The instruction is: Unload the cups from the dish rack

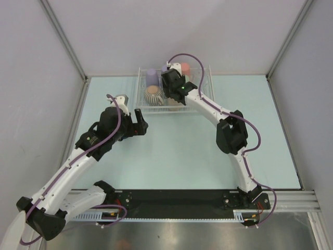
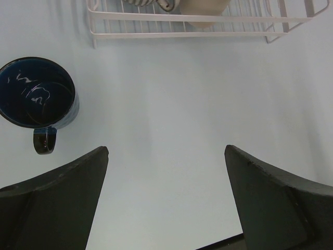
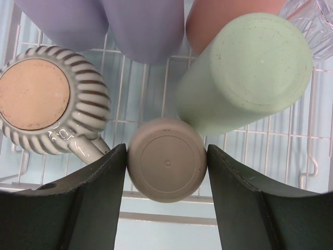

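- The right arm [image 1: 229,133] is stretched from its base at the near right, bent at the elbow, with the forearm angled far-left over the dish rack [image 1: 205,78].
- The right gripper [image 3: 166,169] is angled down into the rack, at its near side.
- Its fingers [image 3: 99,198] are pressed against both sides of the tan cup [image 3: 166,156], so the cup is clamped between them.
- The tan cup is seen upside down, on the rack wires.
- The ribbed cup [image 3: 47,99] is placed upside down to one side of the tan cup, its handle just beside one finger.
- The green cup [image 3: 250,67] is standing upside down, close to the tan cup.
- Two lavender cups [image 3: 145,26] and a pink cup [image 3: 223,15] are lined up along the far side of the rack.
- The left arm [image 1: 78,156] is folded low at the near left, forearm angled toward the rack.
- The left gripper [image 2: 166,151] is held over the bare table [image 1: 182,156], in front of the rack, well short of it.
- Its fingers [image 2: 67,198] are spread wide apart, with nothing between them.
- The navy mug [image 2: 36,94] is set upright on the table, outside the rack, beside the left gripper and apart from it.
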